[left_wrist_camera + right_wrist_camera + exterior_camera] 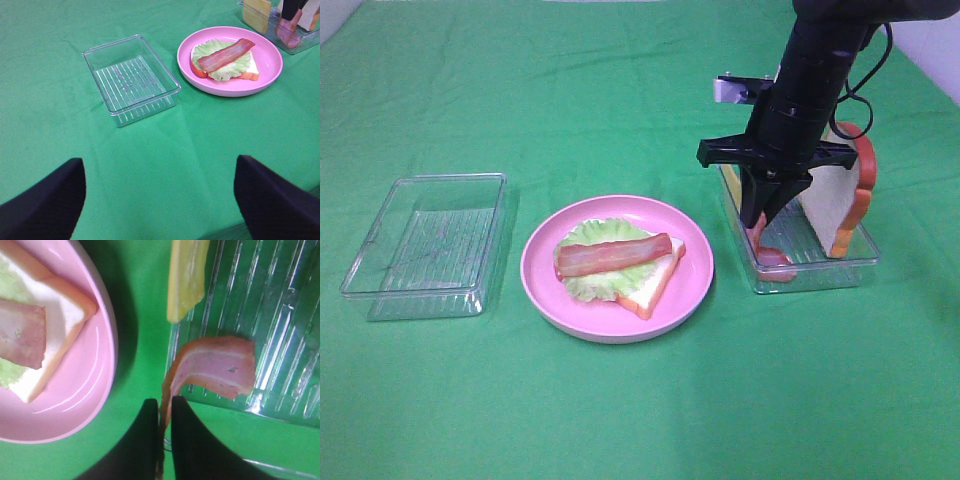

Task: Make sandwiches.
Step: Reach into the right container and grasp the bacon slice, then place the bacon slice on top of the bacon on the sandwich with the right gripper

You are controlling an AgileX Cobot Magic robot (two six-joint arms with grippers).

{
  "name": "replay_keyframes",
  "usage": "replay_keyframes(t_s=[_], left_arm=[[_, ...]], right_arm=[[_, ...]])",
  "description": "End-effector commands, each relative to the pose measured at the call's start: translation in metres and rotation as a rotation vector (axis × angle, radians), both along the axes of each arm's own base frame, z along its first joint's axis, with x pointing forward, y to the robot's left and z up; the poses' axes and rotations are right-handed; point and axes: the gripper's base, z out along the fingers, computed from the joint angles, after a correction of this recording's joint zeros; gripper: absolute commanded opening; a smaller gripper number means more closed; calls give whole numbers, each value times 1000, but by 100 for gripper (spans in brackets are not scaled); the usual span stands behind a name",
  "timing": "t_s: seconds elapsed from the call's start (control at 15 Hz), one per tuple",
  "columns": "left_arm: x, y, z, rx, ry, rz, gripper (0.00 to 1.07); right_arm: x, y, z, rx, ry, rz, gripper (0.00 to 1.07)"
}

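Observation:
On the pink plate lies a half-built sandwich: a white bread slice, a lettuce leaf and one bacon strip on top. My right gripper reaches down into the clear tray at the right. It is shut on one end of a second bacon strip, whose other end still rests on the tray floor. A yellow cheese slice and an upright bread slice stand in the same tray. My left gripper hovers open over the green cloth, holding nothing.
An empty clear tray sits left of the plate. A green cloth covers the whole table. A red piece stands behind the upright bread slice in the right tray.

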Motion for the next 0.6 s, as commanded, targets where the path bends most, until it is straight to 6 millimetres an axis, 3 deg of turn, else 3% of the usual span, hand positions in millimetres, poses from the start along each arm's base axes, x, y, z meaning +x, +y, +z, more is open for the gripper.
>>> replay_keyframes(t_s=[0.07, 0.33, 0.4, 0.6], left_arm=[[-3, 1, 0, -16, -27, 2, 78], [-3, 1, 0, -16, -27, 2, 78], [-3, 1, 0, -16, -27, 2, 78], [-3, 1, 0, -16, -27, 2, 78]], right_arm=[[-2, 2, 0, 2, 28, 4, 0], [-10, -1, 33, 20, -14, 32, 0], [-16, -2, 57, 40, -66, 38, 0], [-30, -6, 99, 74, -159, 55, 0]])
